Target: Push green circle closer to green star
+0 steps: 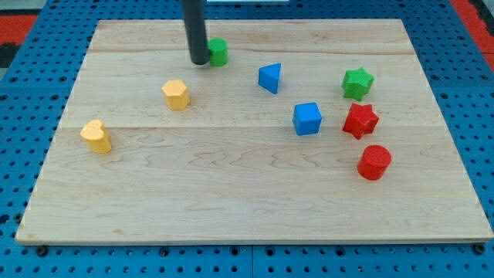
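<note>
tip against green circle; wooden board

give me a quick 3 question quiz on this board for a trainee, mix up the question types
1. True or false: my tip is at the left side of the green circle, as the view shows it.
2. Multiple choice: which block sits just below the green star in the view? A) blue cube B) red star C) yellow heart
3. Fill in: between the green circle and the green star, nearer the circle, stands the blue ____.

Key
1. True: the tip is right beside the circle on its left; contact cannot be confirmed.
2. B
3. triangle
</note>
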Controlling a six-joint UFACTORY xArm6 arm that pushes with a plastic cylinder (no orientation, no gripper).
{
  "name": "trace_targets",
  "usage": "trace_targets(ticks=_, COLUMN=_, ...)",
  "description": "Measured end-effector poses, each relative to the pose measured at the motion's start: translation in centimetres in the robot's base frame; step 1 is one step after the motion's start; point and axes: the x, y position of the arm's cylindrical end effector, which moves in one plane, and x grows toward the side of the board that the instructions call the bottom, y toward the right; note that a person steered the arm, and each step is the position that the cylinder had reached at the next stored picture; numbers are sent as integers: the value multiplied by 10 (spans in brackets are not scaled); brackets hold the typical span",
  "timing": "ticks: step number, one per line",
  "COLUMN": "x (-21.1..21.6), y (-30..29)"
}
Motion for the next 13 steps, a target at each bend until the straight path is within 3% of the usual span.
trace_targets(ticks=1, x=-17, y=-37)
trace_targets(ticks=3, x=-20, y=60)
trace_targets(ticks=10, x=-23, y=79)
trace_targets(ticks=12, x=-20, y=141)
trace_targets(ticks=13, x=-30, y=137)
